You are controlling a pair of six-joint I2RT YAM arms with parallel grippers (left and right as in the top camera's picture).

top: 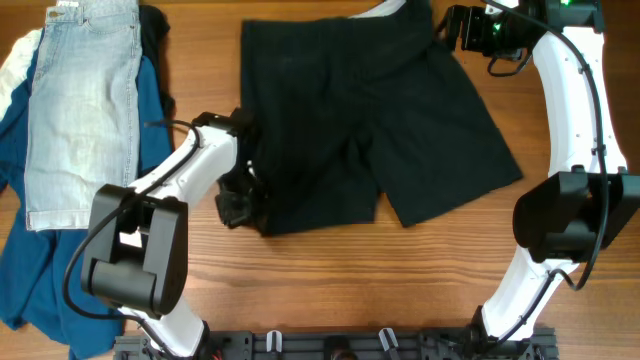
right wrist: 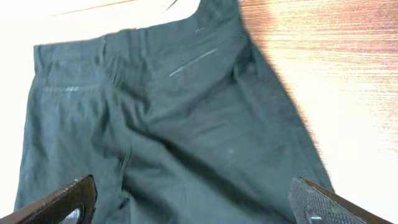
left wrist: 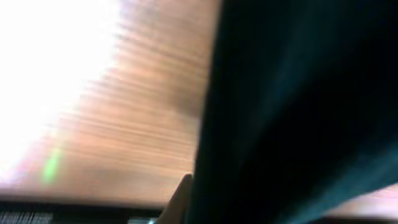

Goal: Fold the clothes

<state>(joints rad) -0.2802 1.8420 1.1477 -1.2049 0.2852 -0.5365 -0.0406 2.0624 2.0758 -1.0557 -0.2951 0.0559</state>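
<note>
The black shorts [top: 370, 110] lie spread flat on the wooden table, waistband at the far edge with its pale lining [top: 385, 10] showing. My left gripper [top: 243, 203] is at the lower left leg hem. In the blurred left wrist view the black fabric [left wrist: 298, 112] fills the right half, close against one visible fingertip [left wrist: 181, 196], so the gripper looks shut on the hem. My right gripper [top: 462, 28] hovers by the waistband's right corner. In the right wrist view its fingers [right wrist: 199, 205] are wide apart and empty above the shorts [right wrist: 174, 124].
Pale-blue denim shorts [top: 80, 100] lie at the left on a deep-blue garment [top: 30, 270]. A white cloth [top: 15, 60] and a dark item [top: 155, 35] lie beside them. Bare wooden table [top: 350, 290] runs along the front.
</note>
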